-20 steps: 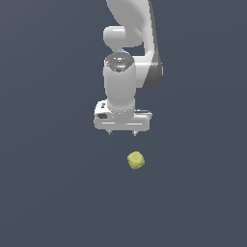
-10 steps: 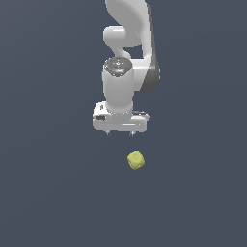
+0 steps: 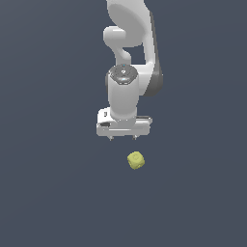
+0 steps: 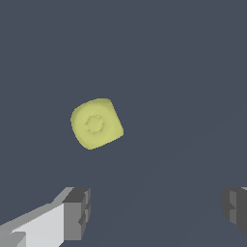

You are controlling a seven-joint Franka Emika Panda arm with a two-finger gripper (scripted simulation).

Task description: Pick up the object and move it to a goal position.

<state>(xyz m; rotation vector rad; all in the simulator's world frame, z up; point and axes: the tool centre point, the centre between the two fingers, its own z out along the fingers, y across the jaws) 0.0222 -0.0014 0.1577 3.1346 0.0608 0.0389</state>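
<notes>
- White robot arm [image 3: 129, 58] coming down from the top of the exterior view, wrist pointing at the floor.
- Gripper [image 3: 123, 138] at the end of the arm, with two short dark fingers [image 3: 112, 137] poking out below a wide white bar.
- Fingers spread far apart, nothing between them, touching nothing.
- In the wrist view, one grey finger pad [image 4: 76, 213] on one side and the other pad [image 4: 236, 206] way over on the far side, with a big gap of bare floor in the middle.
- Small yellow-green cube [image 3: 136, 160] lying alone on the dark blue-grey floor [image 3: 48, 183].
- Cube close to the gripper but not touching it, sitting lower in the exterior view and a bit toward the exterior view's right.
- Cube turned a little, so its edges do not line up with the white bar.
- Wrist view: cube [image 4: 96, 123] with soft round corners and a shallow round dimple on its top face.
- Cube not lined up with the gap between the fingers; out in front of the pads, nearer to the one with the white part behind it.
</notes>
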